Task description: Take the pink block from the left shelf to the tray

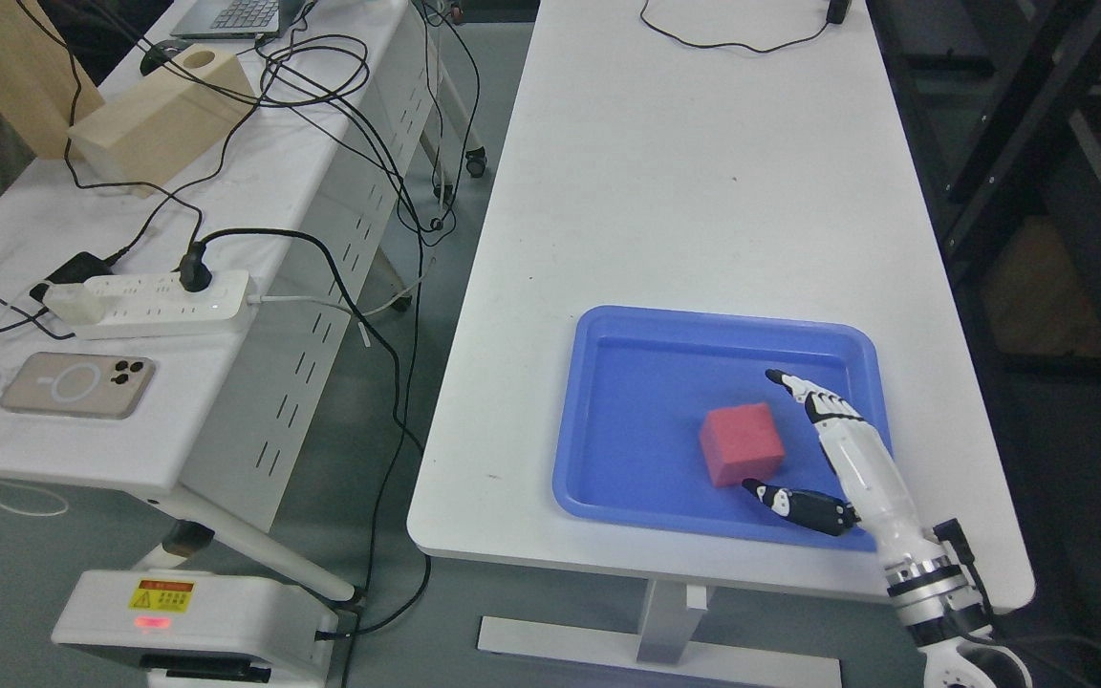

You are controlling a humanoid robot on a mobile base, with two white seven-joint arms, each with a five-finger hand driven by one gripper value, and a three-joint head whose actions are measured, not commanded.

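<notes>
A pink block (742, 443) lies in the blue tray (636, 354) on the white table. My right hand (766, 435) comes in from the lower right and hovers just right of the block. Its fingers (813, 394) and thumb (789, 502) are spread open, one behind the block and one in front of it, not gripping it. The left arm does not show.
The white table (703, 172) stretches far behind the tray, with a black cable (732, 43) at its far end. A second table at left carries a power strip (149, 304), a phone (77, 384), wooden blocks (163, 119) and tangled cables. A dark shelf frame (1019, 143) stands at right.
</notes>
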